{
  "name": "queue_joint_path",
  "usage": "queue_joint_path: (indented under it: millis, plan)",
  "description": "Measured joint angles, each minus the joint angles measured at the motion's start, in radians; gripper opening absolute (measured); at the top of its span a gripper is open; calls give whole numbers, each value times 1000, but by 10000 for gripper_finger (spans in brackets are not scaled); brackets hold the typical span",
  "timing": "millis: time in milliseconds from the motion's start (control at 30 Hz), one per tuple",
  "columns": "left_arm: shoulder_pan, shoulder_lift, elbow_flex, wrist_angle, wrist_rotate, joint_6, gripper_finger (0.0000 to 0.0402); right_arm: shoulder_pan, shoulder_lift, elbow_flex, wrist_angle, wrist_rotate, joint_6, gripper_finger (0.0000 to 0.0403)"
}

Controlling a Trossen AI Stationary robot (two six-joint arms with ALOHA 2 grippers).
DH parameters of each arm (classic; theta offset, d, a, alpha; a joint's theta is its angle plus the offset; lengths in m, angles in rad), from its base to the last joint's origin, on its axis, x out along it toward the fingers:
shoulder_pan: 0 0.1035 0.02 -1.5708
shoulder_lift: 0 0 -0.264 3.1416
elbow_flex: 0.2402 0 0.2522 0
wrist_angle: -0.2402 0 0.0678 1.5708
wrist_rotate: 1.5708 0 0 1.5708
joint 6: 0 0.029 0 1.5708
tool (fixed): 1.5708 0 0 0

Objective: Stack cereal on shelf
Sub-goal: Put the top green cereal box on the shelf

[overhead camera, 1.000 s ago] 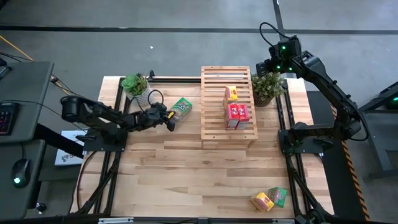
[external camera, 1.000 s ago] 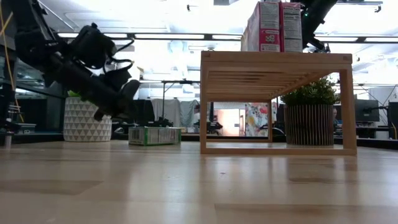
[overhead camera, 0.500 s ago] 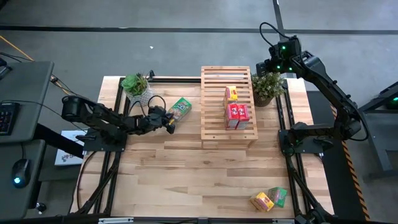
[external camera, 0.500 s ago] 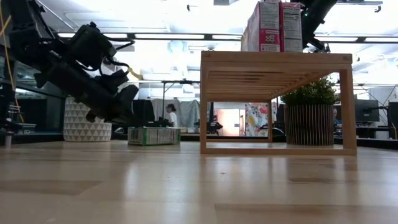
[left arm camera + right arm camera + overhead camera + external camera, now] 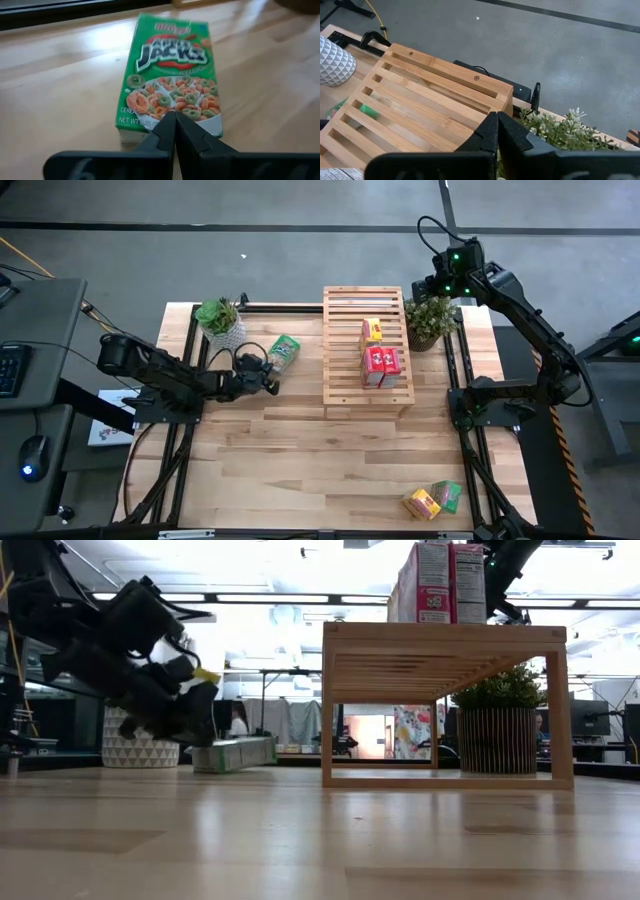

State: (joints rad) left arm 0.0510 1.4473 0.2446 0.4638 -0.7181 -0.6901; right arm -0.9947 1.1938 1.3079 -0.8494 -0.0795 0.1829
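A green cereal box (image 5: 284,348) lies flat on the table left of the slatted wooden shelf (image 5: 343,350); it fills the left wrist view (image 5: 167,80). My left gripper (image 5: 270,373) is shut, low over the table at the box's near end. On the shelf stand a yellow box (image 5: 372,330) and two red boxes (image 5: 381,365). A yellow box (image 5: 421,503) and a green box (image 5: 447,495) lie at the table's near right corner. My right gripper (image 5: 428,284) is shut and empty, high over the shelf's far right corner. My left gripper's shut fingertips (image 5: 175,122) meet the green box at its near short end (image 5: 167,131), coming nearly level from the table's left side and slanting down. The box rests on the table. Whether the tips lie on its top face or against its edge does not show.
A potted plant in a white pot (image 5: 218,317) stands just far-left of the green box. A second plant (image 5: 432,320) stands at the shelf's right, under my right arm. Bare tabletop (image 5: 320,460) lies nearer than the shelf.
My left gripper has come down toward the table and drawn a little toward the left edge. The green box has slid a little toward the table's left and turned about, its long side now pointing more toward the far edge.
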Motion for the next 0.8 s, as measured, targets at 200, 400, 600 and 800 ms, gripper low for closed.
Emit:
queue_joint_path:
  millis: [200, 400, 600, 800]
  plan:
    - [-74, 2, -3, -31, -65, -52, 0, 0, 0, 0, 0, 0, 0, 0]
    - [-107, 5, -4, -83, -95, -120, 0, 0, 0, 0, 0, -2, 19, 0]
    - [-111, 2, -4, -74, -109, -120, 0, 0, 0, 0, 0, -3, 22, 0]
    - [-111, -12, -4, -49, -121, -118, 0, 0, 0, 0, 0, -3, 27, 0]
